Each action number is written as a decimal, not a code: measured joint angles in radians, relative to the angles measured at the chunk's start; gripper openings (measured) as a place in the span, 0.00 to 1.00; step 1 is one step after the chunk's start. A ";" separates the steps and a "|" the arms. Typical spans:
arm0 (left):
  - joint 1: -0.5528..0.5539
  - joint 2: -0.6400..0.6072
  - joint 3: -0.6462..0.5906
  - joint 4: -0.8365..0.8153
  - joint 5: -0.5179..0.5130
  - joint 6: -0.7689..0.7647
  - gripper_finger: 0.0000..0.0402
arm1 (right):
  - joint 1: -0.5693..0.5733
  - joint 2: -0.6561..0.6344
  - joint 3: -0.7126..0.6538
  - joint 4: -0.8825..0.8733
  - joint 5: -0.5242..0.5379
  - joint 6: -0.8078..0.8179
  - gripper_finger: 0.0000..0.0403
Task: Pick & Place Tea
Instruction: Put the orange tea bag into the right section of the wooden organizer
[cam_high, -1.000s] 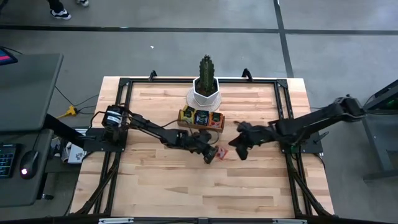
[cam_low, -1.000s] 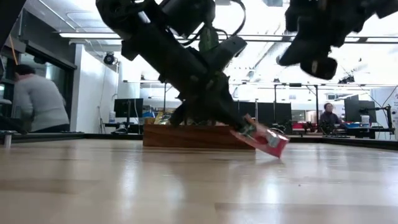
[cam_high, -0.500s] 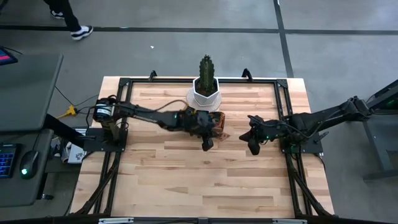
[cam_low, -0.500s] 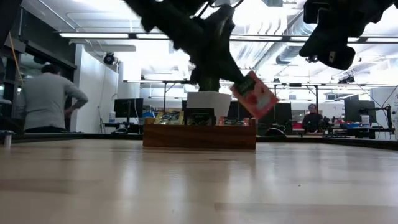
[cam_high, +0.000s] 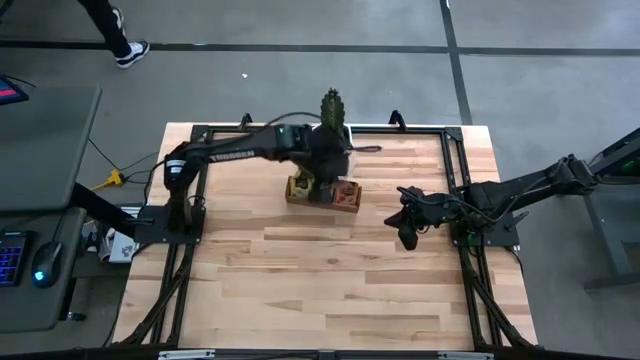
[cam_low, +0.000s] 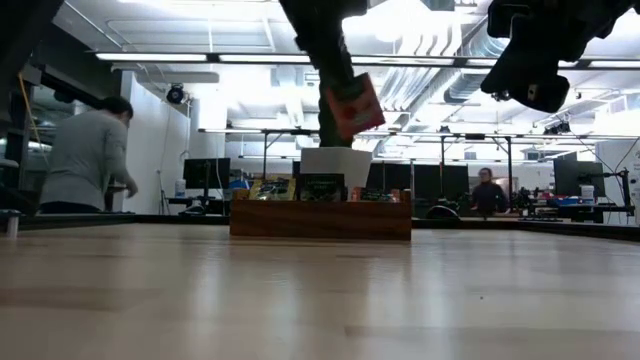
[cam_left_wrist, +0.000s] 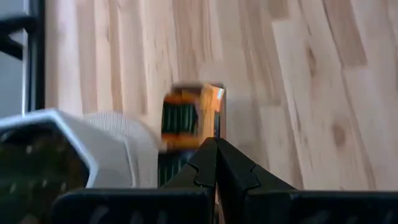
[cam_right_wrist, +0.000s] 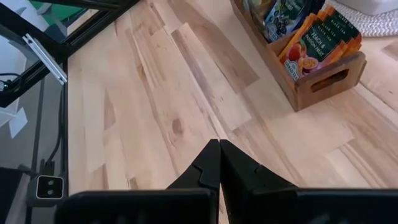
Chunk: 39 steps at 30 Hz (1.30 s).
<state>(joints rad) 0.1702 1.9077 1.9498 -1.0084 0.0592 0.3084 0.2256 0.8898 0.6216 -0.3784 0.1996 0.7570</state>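
An orange-red tea sachet hangs in the air above the brown wooden tray, with my left gripper shut on it. In the high view that gripper is over the tray, just in front of the white plant pot. The tray holds yellow-green, dark and orange-red sachets standing on edge. My right gripper waits shut and empty, raised above the table to the tray's right. My left gripper pinches the sachet's upper part between its two fingers, which come from above and slant down. The sachet hangs tilted below the fingers, clear of the tray and the table. In the left wrist view only a thin orange edge shows between the fingers.
A cactus in a white pot on a knitted mat stands right behind the tray. A black metal frame runs round the table. Bare wood lies in front of the tray. People stand in the room beyond.
My left gripper has lifted the orange-red sachet off the table, carried it up and toward the far edge until it hangs over the tray, and rolled its wrist on the way. My right gripper has drawn back a little toward the table's right edge, still shut.
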 joint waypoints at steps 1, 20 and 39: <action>0.013 0.004 0.015 -0.033 0.010 0.020 0.00 | 0.000 0.000 0.000 0.000 0.002 -0.003 0.00; 0.065 0.150 0.042 0.007 0.096 0.110 0.00 | 0.000 0.000 0.000 -0.004 0.035 -0.024 0.00; 0.066 0.201 0.041 0.068 0.088 0.140 0.00 | 0.000 0.000 -0.001 -0.007 0.053 0.001 0.00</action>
<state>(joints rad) 0.2358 2.1087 1.9911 -0.9400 0.1468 0.4479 0.2252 0.8899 0.6204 -0.3851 0.2523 0.7582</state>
